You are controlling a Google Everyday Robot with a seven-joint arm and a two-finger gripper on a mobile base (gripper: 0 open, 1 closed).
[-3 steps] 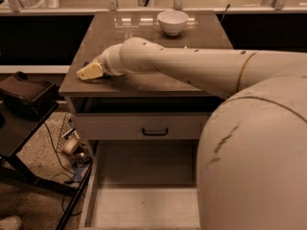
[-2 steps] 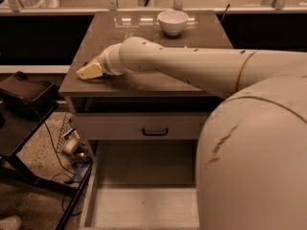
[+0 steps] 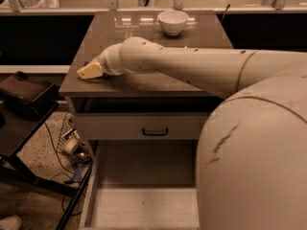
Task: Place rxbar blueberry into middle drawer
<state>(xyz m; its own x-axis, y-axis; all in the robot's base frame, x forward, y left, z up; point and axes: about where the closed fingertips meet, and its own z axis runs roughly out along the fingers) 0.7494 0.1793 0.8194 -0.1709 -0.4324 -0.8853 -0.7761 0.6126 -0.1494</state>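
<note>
My gripper (image 3: 89, 71) is low over the left front part of the brown cabinet top (image 3: 144, 83), at the end of my cream arm (image 3: 192, 68) that reaches in from the right. The rxbar blueberry does not show; it may be hidden under the gripper. The middle drawer (image 3: 144, 205) is pulled out below, pale, with a bare floor and a low left wall (image 3: 88, 198). My arm's big shoulder covers its right side.
A white bowl (image 3: 172, 21) stands at the back of the cabinet top. A shut drawer front with a small black handle (image 3: 155, 131) sits above the open drawer. A dark stand (image 3: 24, 99) and cables (image 3: 72, 152) are on the floor to the left.
</note>
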